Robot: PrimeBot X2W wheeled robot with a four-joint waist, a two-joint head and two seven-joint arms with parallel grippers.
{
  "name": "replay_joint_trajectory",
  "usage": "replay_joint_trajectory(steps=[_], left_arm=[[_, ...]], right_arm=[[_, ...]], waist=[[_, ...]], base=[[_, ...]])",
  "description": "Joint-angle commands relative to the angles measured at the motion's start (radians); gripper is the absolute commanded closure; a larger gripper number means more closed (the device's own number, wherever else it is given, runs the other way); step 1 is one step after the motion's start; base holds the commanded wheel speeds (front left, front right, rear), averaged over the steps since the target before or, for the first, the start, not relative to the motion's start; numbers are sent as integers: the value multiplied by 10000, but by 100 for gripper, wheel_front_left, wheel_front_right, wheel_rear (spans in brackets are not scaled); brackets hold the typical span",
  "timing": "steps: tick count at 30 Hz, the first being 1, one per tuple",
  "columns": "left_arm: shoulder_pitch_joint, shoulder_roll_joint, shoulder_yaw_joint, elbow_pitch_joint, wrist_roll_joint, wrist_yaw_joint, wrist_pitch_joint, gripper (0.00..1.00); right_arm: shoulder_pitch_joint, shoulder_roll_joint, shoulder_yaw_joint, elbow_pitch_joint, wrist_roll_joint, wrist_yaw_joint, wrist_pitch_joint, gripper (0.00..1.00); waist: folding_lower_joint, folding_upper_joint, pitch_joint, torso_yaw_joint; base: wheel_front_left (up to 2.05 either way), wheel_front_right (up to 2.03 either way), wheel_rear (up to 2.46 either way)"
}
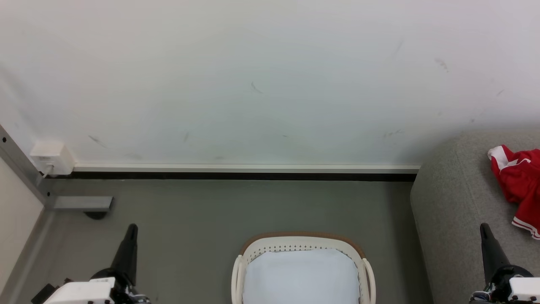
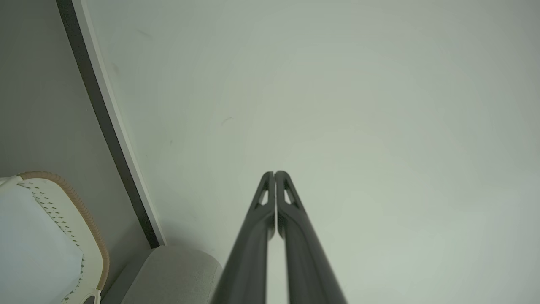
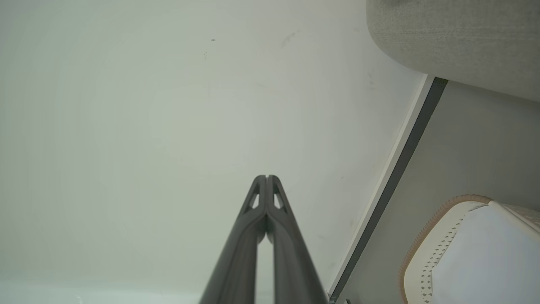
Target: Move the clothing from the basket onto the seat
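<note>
Head view puts the red garment [image 1: 521,181] on the sofa [image 1: 451,202] at three o'clock, the basket [image 1: 301,234] at six o'clock bare to its lining [image 1: 301,276], likely why left fingers [image 1: 127,253] and right fingers [image 1: 489,253] sit pressed together, empty

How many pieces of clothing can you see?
1. A red garment lies on the seat, far right. The basket shows white lining; its near part is cut off, so more might hide.

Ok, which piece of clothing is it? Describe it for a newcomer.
Look to the grey sofa at the right, against the wall. A crumpled garment lies on it. It is bright red with white stripes; nothing else nearby is red.
</note>
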Motion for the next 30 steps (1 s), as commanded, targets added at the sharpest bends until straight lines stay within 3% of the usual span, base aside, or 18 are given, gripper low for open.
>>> replay_joint_trajectory(steps=[1,30], left_arm=[[-70,74,22,-38,-134,-24,51,100],[-70,72,23,-38,-134,-24,51,100]], right_arm=[[-124,16,-29,-50,79,-21,9,100],[-123,41,-63,-46,32,-21,46,100]], waist=[[0,0,0,-1],[0,0,0,-1]], base=[[0,0,0],[0,0,0]])
